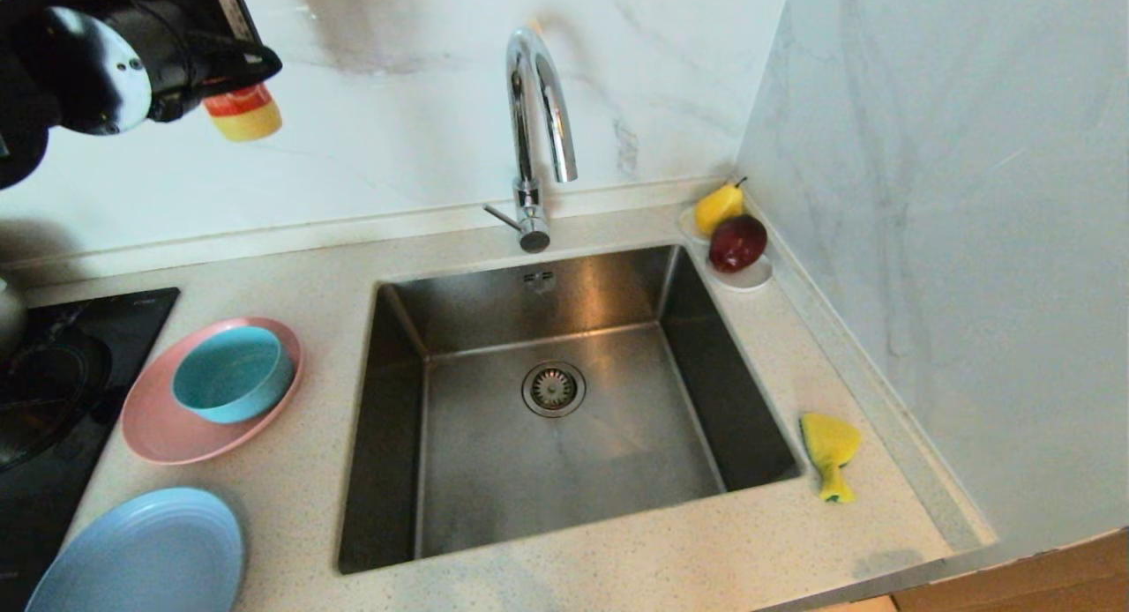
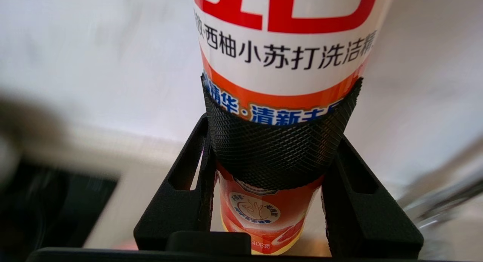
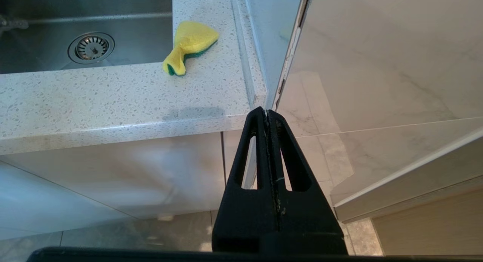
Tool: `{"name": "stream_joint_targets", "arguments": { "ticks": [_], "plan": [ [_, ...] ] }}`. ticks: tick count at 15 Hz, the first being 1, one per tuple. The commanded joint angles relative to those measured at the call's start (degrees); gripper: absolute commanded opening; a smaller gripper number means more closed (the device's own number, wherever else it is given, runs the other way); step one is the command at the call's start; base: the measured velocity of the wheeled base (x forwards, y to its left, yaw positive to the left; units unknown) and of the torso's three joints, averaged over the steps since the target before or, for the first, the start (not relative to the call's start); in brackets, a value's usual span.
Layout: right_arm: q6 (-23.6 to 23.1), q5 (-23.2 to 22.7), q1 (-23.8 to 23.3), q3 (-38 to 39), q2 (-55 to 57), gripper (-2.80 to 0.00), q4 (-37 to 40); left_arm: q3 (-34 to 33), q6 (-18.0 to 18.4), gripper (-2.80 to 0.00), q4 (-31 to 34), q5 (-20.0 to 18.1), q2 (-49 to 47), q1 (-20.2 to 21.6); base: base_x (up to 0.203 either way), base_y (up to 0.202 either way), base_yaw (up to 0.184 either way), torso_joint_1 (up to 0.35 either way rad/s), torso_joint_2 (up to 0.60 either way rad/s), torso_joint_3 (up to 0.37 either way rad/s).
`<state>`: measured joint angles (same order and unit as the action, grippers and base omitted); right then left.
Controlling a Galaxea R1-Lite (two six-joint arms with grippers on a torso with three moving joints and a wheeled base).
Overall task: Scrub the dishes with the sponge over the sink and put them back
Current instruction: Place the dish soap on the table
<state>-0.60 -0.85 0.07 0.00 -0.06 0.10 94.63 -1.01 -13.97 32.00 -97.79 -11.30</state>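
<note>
A: Where are the dishes?
B: Teal bowl sits on the pink plate, at nine o'clock of the sink; blue plate is at seven. Sponge lies at three.

A: The claws?
B: Left gripper grasps a detergent bottle, its label readable only in the wrist view. Right gripper is clenched, empty, higher than the counter top.

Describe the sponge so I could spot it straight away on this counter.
Start at the steel sink set in the speckled counter and look just past its right rim, toward the marble side wall. The sponge lies flat there, alone. It is yellow with a thin green layer and narrows to a fish-like tail, unlike the rounded yellow pear by the tap.
</note>
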Motion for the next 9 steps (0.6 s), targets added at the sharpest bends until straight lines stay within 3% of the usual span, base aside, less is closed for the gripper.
{"name": "stream_joint_targets", "arguments": {
  "ticks": [1, 9],
  "plan": [
    [0.0, 0.0, 0.0, 0.0, 0.0, -2.80, 0.0, -5.3, -3.3, -2.80, -0.1, 0.0, -1.0, 3.2, 0.000, 0.000, 0.000, 0.000, 0.00, 0.000],
    [0.0, 0.0, 0.0, 0.0, 0.0, -2.80, 0.0, -6.6, -8.1, -2.80, -2.5, -0.5, -11.3, 5.3, 0.000, 0.000, 0.000, 0.000, 0.00, 0.000]
  ]
}}
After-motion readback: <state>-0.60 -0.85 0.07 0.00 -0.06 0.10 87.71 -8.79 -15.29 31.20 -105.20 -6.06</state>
